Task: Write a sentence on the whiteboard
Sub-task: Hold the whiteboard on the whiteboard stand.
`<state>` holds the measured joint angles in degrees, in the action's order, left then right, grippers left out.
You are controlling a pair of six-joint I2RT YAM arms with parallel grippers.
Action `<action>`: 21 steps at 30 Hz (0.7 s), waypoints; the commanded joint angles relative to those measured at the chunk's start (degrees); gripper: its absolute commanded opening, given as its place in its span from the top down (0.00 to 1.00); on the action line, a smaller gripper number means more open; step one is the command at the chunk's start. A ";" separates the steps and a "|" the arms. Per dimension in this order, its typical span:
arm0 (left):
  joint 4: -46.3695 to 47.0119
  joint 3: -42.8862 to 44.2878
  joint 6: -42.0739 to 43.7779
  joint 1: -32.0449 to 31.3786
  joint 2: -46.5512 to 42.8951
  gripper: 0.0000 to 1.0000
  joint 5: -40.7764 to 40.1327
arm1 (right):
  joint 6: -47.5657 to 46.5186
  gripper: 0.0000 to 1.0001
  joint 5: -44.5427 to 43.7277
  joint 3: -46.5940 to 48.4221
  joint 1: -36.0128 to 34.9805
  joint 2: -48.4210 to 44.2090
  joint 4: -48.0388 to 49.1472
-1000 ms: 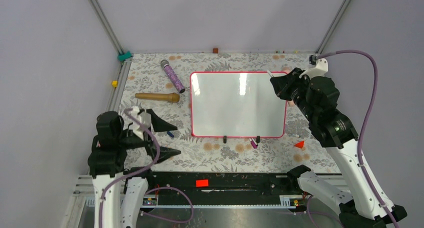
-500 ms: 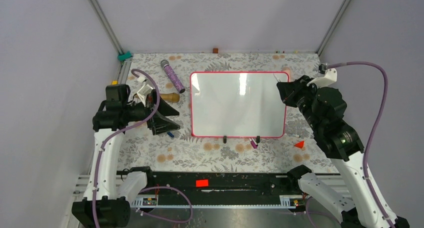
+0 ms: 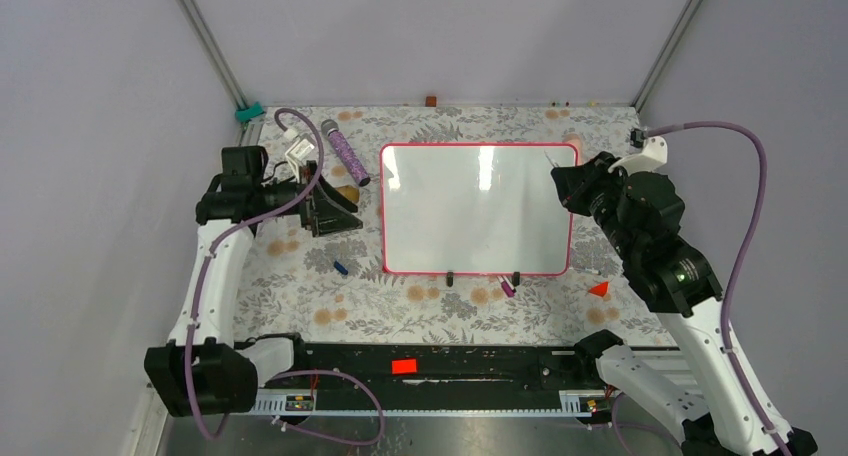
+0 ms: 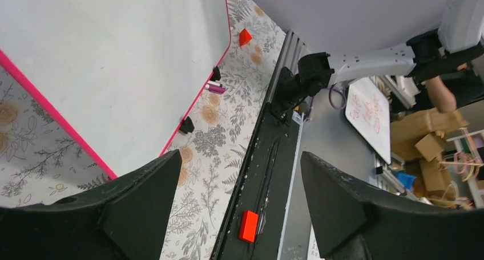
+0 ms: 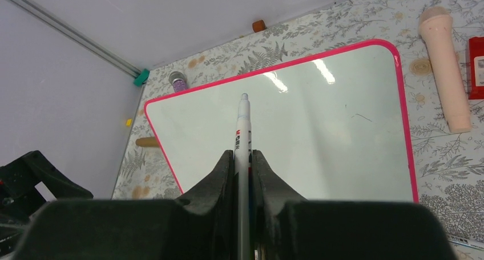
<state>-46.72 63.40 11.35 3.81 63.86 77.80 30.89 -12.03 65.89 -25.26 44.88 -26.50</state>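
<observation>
Moved: left arm, moved a little away from the near side, along the left of the table (image 3: 430, 306); right arm, drawn slightly back from the right edge of the whiteboard (image 3: 476, 208).
Left gripper (image 3: 340, 216): fingers spread, nothing between them, above a wooden handle (image 3: 347, 190), near a purple tube (image 3: 345, 154).
Right gripper (image 5: 242, 154): pressed onto a white marker (image 5: 244, 129), tip pointing over the whiteboard.
Whiteboard: flat at table centre, pink frame, black clips on near edge.

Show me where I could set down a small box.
Bare cloth lies between the whiteboard and the back wall, and between the blue cap and the black rail. Crowded: left of the board, around the purple tube and left gripper.
</observation>
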 commanded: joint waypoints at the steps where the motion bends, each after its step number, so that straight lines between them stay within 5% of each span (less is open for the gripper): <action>1: 6.12 2.93 -4.59 -0.07 5.08 0.21 1.75 | -1.12 1.00 -0.57 -0.41 -0.54 1.41 1.75; 9: 7.88 7.13 -5.92 -0.64 13.99 0.17 0.99 | -6.24 1.00 0.55 -0.19 -0.50 2.67 2.43; 12: 16.00 6.42 -13.33 -0.69 15.50 0.02 0.12 | -7.39 1.00 1.49 -0.10 -0.53 2.62 2.59; 21: 35.51 9.60 -29.89 -1.35 24.15 0.03 2.39 | -9.55 1.00 2.99 -1.23 -0.54 1.14 2.51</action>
<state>-27.03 69.63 -7.29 2.79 84.31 77.89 23.70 -9.89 65.23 -25.26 47.40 -26.26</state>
